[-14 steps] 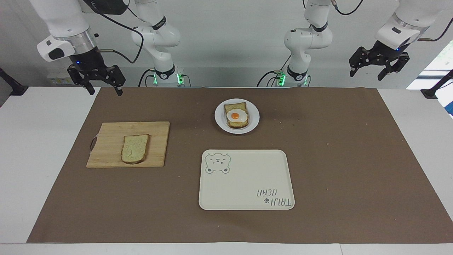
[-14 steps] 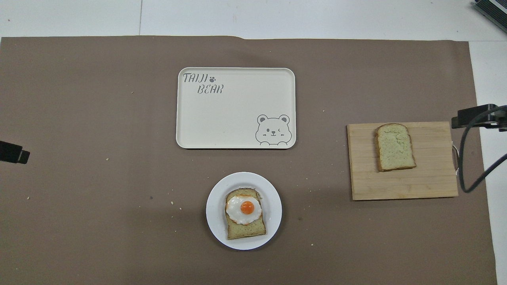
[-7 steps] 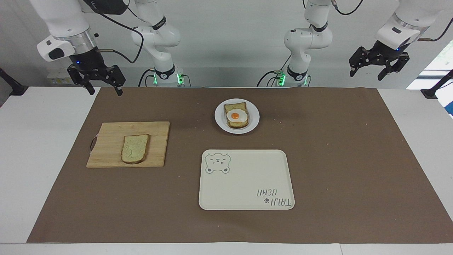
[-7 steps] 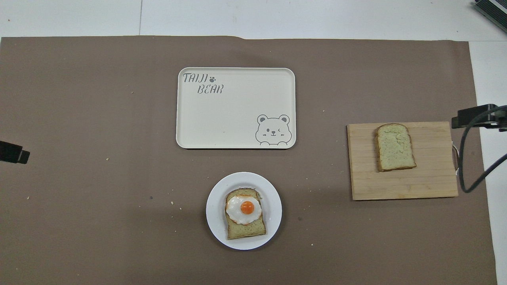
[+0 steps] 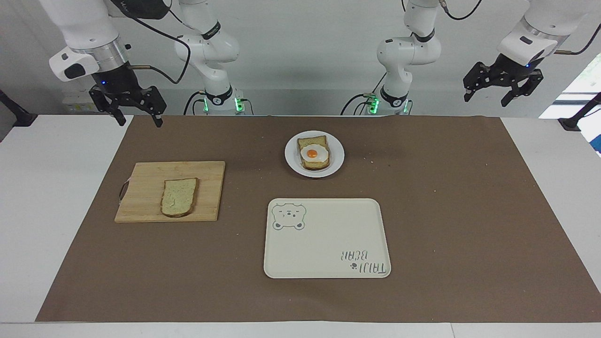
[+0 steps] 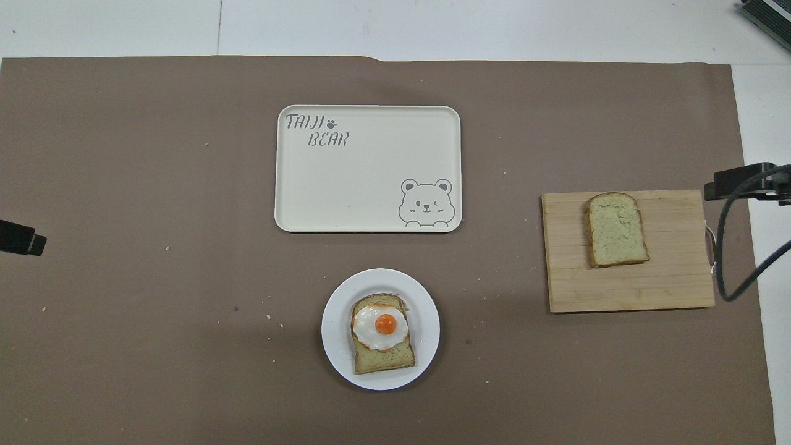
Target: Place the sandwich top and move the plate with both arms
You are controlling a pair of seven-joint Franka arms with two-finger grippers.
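Overhead, our bread (image 6: 616, 230) lies mid-board (image 6: 649, 284); plate (image 6: 426, 309) sits apart; both grippers (image 5: 138, 119) (image 5: 488, 96) hang spread over the table's ends.

In the overhead view, only a black tip of the left gripper (image 6: 21, 238) shows at the frame edge, and the right gripper (image 6: 741, 182) is likewise cut off. The fried egg (image 5: 312, 153) hides the middle of its bread slice (image 5: 313, 163).

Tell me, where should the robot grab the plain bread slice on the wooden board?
Probably by its two long crust edges, coming straight down from above. The sandwich top lies flat on the cutting board, so only its thin sides can be pinched. The open right gripper hangs nearest; the open left gripper waits.
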